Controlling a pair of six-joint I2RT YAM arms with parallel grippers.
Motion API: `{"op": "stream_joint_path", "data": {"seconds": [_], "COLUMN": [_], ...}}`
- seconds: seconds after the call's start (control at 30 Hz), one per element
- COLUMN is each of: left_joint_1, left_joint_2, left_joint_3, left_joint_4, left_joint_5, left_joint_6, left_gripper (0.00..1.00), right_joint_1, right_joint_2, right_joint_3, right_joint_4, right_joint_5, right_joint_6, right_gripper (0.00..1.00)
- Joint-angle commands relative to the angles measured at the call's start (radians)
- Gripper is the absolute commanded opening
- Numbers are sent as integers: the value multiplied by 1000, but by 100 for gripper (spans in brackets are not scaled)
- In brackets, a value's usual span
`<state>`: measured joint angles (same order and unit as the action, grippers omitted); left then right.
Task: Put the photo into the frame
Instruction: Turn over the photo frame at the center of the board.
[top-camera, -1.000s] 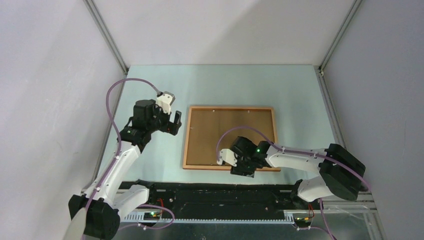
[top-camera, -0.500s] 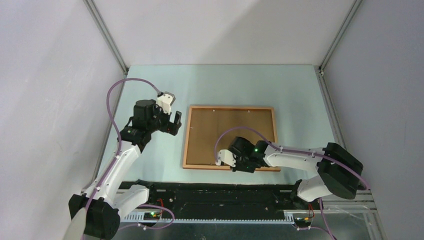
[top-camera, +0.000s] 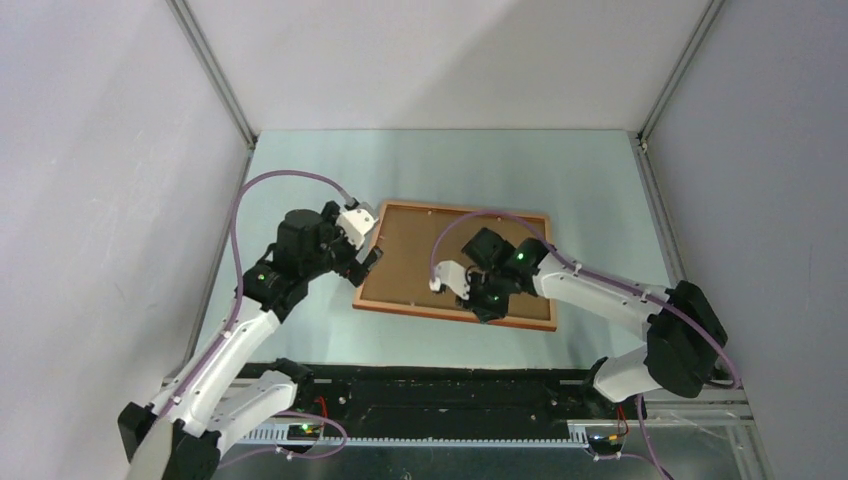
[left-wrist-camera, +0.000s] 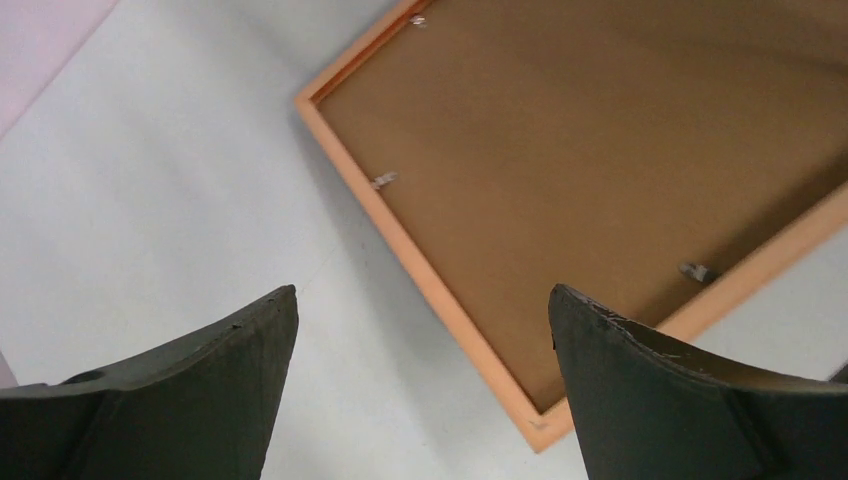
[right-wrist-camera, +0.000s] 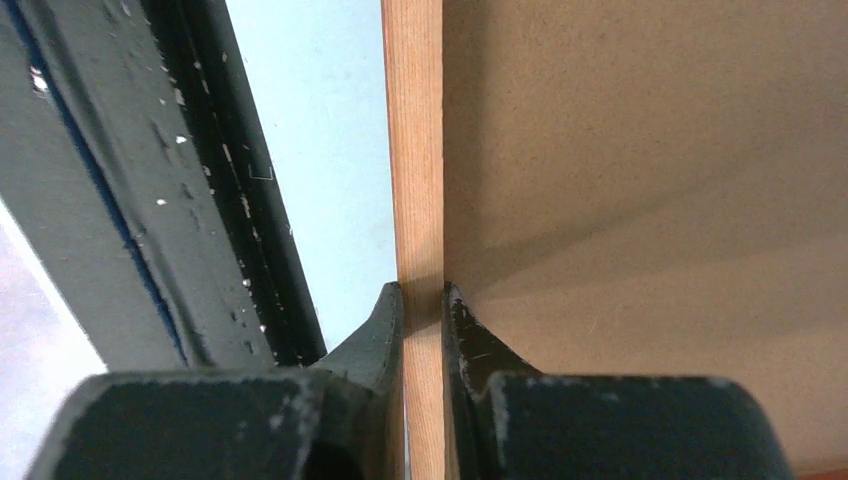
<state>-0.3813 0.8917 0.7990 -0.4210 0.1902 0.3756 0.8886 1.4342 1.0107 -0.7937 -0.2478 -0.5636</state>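
The frame is back up, its near side lifted off the pale table, slightly askew, with a flat brown backing board filling it. The photo is hidden. My right gripper is shut on the frame's near moulding; the right wrist view shows the fingers pinching the wooden strip at the gripper, with the board to its right. My left gripper is open and empty over the frame's left side. In the left wrist view it straddles the moulding near the near-left corner.
A black rail runs along the table's near edge, also seen in the right wrist view. Grey enclosure walls stand on both sides and behind. Small metal tabs sit inside the frame's moulding.
The right gripper has moved away from the near edge with the frame's near moulding in it, and the frame has turned slightly. The left arm has moved a little closer to the frame's left side.
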Motion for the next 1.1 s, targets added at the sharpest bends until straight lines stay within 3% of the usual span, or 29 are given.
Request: {"op": "stream_joint_path", "data": {"seconds": [0.0,0.13,0.3,0.43,0.97,1.07], "left_joint_1": [-94,-210,-422,-529,-632,-638], "left_joint_2": [1,43,133,240,488,532], "left_joint_3": [91,165,232,318,497,523], "left_joint_4": [-87,-161,-194,-194,-168,-162], "left_joint_5": [-16,-50,-219,-320,-341,-351], "left_joint_6": [113,145,240,295,347,353], "left_gripper": [98,98,98,98,100,95], "right_joint_1": [-73,-148,-246,-302,-451,-465], "right_joint_2": [-41,-19,41,97,174,183], "right_joint_3": [168,289,439,550,733,751], "right_joint_4": [-133,-230,-346,-461,-614,-627], "right_joint_5": [-115,-188,-305,-381,-531,-546], "right_joint_6": [-42,-67,-102,-125,-150,-158], "right_gripper": [0,0,0,0,0,0]}}
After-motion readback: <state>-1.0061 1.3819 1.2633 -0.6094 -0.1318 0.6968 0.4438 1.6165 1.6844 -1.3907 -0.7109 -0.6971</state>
